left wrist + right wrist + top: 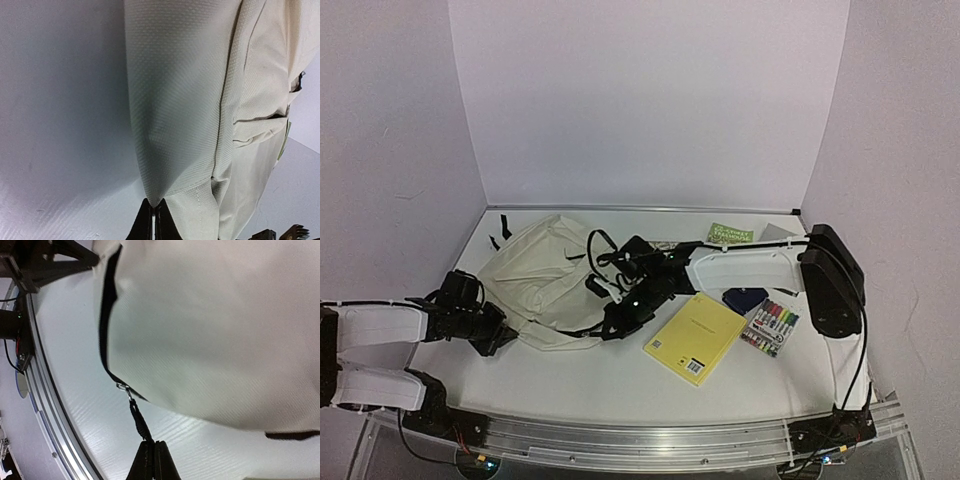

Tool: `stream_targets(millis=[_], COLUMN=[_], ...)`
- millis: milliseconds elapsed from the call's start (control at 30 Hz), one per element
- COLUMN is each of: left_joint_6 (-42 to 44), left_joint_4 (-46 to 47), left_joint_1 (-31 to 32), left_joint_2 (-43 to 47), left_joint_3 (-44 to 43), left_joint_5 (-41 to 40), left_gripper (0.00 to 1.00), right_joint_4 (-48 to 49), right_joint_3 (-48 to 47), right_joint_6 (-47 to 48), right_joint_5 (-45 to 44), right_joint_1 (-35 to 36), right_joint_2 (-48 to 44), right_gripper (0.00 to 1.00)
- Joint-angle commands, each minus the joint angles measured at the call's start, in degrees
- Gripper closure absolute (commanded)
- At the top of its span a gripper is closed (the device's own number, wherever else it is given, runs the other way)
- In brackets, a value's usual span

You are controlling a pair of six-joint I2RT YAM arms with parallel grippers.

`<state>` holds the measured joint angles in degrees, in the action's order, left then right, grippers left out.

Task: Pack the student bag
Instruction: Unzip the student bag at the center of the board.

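The metal rail (pixel 640 435) runs along the near edge of the counter (pixel 620 380), with both arm bases bolted to it. Beyond it, towards the left half of the counter, the student bag (pixel 545 280) lies flat on its side, cream fabric up and black straps spilling off its back-left end.

The left pincer (pixel 154 220) meets the bag at its near-left corner, its fingers pressed together on a pinched fold of the cream cloth. The right pincer (pixel 152 455) sits at the bag's near-right edge, clamped on the dark cord of the zipper pull (pixel 137 417), which hangs from the black zipper trim.

The task looks barely begun. Nothing shows inside the bag, and no opening is visible. Everything that could go in lies outside it: a yellow book (pixel 695 337) just right of the bag, a marker set (pixel 770 327) and a navy pouch (pixel 744 298) further right, and a green packet (pixel 730 234) behind them by the back wall. The likely step in hand is opening the zipper. Loading and closing remain.

The counter is plain white with a faint woven grain. Pale, bare walls (pixel 650 100) enclose it on the left, back and right.
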<state>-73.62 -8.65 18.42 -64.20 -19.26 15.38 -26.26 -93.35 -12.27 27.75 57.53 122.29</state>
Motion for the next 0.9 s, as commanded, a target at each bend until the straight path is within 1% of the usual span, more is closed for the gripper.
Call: stream_targets(millis=[0,167,233,300,367,467,533,567,600,700,733,800,867], left_joint_6=[4.08,8.08,9.59,11.69,14.80,20.05,24.45,26.45,28.33,34.16,36.06,39.42,40.93], left_joint_4=[-6.23,-11.75,-11.80,-11.57,-11.79,-14.25,-16.96,-18.53,-19.91,-24.10,-25.71,-28.30,-28.70], left_joint_1=[-5.75,-10.41,-11.77,-12.81,-13.79,-14.88,-14.83,-14.69,-14.58,-14.30,-14.30,-14.28,-13.89], left_joint_2=[3.06,4.80,3.59,0.87,-2.26,-6.68,-7.01,-5.59,-3.47,4.93,7.57,11.15,12.83], left_joint_3=[-3.54,-5.62,-6.42,-8.00,-10.88,-16.19,-20.64,-22.08,-23.17,-25.03,-25.64,-26.47,-25.66], left_joint_5=[-0.63,-0.13,1.15,2.32,3.28,4.10,4.11,4.18,4.06,4.50,4.94,7.90,11.93], left_gripper=[1.00,1.00,1.00,1.00,1.00,1.00,0.98,0.92,0.83,0.44,0.33,0.24,0.20], right_joint_4=[-0.04,-0.02,0.07,1.10,2.19,3.58,4.00,4.04,4.03,4.08,4.09,4.11,4.06], right_joint_3=[3.79,7.63,8.77,9.65,9.82,9.32,7.81,6.49,5.26,1.99,0.99,-0.67,-1.87], right_joint_6=[2.42,4.05,4.37,3.41,2.50,2.17,1.04,0.22,-0.34,-1.14,-1.20,-1.45,-2.08], right_joint_5=[-1.31,-2.11,-1.45,1.02,3.21,5.01,6.62,7.42,7.84,7.60,7.38,7.29,7.51], right_joint_1=[-3.09,-6.68,-7.00,-6.88,-5.91,-2.46,-0.45,0.11,0.52,0.66,0.66,0.69,0.43], right_joint_2=[-4.59,-6.14,-6.97,-7.83,-8.73,-10.04,-9.95,-9.49,-8.92,-6.72,-5.98,-4.58,-3.26], right_gripper=[1.00,1.00,1.00,1.00,1.00,1.00,1.00,1.00,1.00,1.00,1.00,1.00,1.00])
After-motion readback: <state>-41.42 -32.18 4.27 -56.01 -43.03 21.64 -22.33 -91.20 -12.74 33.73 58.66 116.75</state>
